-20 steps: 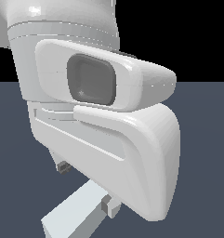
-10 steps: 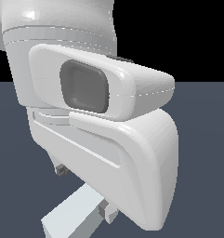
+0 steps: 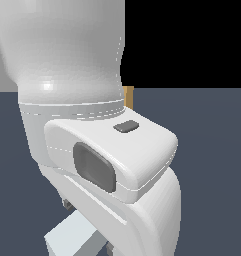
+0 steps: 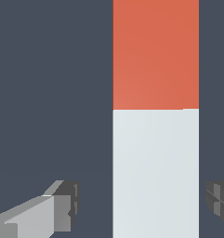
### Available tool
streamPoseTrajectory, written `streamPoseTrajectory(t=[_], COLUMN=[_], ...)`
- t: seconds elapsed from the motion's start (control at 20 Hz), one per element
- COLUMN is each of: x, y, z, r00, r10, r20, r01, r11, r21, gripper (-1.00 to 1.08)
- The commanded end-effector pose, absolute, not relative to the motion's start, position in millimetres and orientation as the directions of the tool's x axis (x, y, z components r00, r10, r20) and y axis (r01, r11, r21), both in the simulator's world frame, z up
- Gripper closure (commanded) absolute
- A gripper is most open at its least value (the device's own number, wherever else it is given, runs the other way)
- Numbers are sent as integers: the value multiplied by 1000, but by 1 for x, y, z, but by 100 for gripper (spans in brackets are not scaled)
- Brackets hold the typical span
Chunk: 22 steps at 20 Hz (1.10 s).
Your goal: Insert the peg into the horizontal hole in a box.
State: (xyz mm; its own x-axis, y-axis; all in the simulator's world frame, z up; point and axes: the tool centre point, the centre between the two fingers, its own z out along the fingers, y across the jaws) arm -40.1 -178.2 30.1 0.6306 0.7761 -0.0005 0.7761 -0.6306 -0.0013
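The peg (image 4: 155,139) lies on the dark floor, its red end (image 4: 155,53) joined to a pale grey-white length. My gripper (image 4: 143,203) is open and straddles the pale part. One finger (image 4: 62,207) stands well clear of the peg and the other finger (image 4: 220,202) is a short gap from it. In the exterior view the arm hides nearly everything. Only a pale stretch of the peg (image 3: 69,240) shows low down, with a dark fingertip (image 3: 67,204) beside it. A thin tan sliver of the box (image 3: 128,97) shows behind the arm. The hole is hidden.
The white arm body (image 3: 72,65) and its wrist link (image 3: 117,150) fill most of the exterior view. Dark blue-grey floor (image 3: 212,165) spreads around them, with black background above.
The arm has swung and come down: its wrist link sits much lower in the exterior view and the fingers are lower around the peg. The box sliver has come into sight. The peg has not moved.
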Motion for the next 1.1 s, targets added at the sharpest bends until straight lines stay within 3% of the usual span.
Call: streamPoseTrajectory(t=[0.0, 0.15, 0.2, 0.75, 1.05], x=[-39, -39, -39, -39, -38], y=[-178, -178, -178, -178, -153], z=[23, 20, 20, 21, 25], r00=[630, 630, 630, 629, 594], r10=[777, 777, 777, 777, 804], r20=[0, 0, 0, 0, 0], r01=[777, 777, 777, 777, 804], r11=[-630, -630, -630, -629, -594], r21=[0, 0, 0, 0, 0], gripper=[-92, -92, 108, 108, 108])
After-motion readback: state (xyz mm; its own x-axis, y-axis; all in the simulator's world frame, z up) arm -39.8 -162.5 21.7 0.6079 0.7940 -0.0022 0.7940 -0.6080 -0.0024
